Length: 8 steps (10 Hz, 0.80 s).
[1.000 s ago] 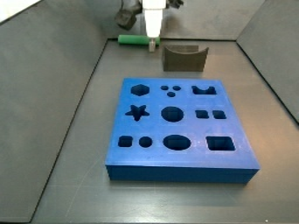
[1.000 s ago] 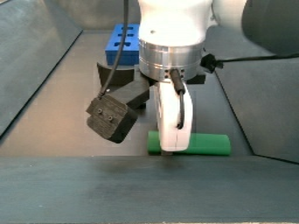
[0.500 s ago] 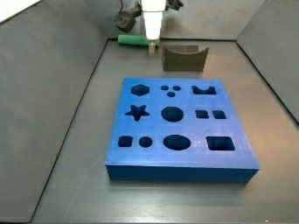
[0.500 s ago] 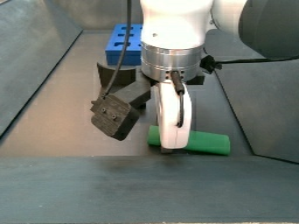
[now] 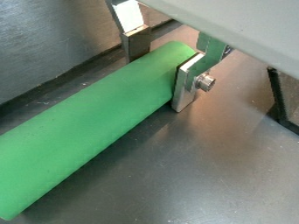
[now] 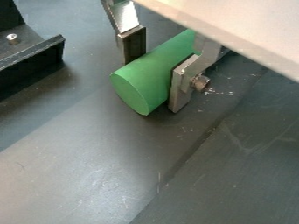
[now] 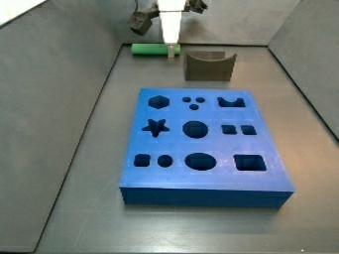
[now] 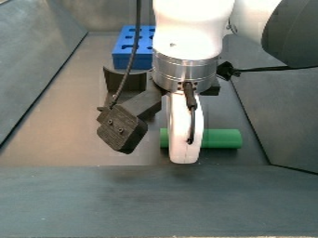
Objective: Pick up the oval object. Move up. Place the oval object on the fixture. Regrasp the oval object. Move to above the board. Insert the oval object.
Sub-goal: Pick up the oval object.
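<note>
Gripper (image 5: 162, 63) at the floor's far end, my fingers (image 6: 187, 82) clamped on the oval object (image 5: 93, 125), one end partly hidden behind them, fixture (image 7: 208, 65) beside, board (image 7: 203, 147) well apart.

oval object (image 5: 93, 140) bright green | board (image 7: 205, 189) blue | fixture (image 7: 208, 66) dark grey

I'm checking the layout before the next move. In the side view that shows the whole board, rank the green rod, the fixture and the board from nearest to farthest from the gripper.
1. The green rod: between the fingers of the gripper, at the far end of the floor.
2. The fixture: just beside the gripper, apart from it.
3. The board: nearer the camera, farthest from the gripper.
</note>
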Motion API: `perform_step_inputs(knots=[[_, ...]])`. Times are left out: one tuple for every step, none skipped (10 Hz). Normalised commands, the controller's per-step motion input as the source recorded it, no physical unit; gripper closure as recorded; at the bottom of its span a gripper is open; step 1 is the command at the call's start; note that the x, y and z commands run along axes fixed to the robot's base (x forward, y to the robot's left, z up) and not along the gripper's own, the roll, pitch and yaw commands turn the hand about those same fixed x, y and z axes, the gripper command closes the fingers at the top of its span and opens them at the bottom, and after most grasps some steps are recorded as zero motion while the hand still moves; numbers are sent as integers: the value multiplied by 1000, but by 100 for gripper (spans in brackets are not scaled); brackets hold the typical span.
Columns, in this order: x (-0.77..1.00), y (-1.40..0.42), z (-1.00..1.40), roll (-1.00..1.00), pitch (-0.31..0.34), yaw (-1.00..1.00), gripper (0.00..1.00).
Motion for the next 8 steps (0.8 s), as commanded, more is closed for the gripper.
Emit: perform_step_inputs(knots=[[0, 0, 0, 0, 0, 0, 100], [0, 0, 0, 0, 0, 0, 100], [0, 0, 0, 0, 0, 0, 100], [0, 0, 0, 0, 0, 0, 100], [0, 0, 0, 0, 0, 0, 100], [0, 0, 0, 0, 0, 0, 100], [0, 0, 0, 0, 0, 0, 100], [0, 0, 0, 0, 0, 0, 100]])
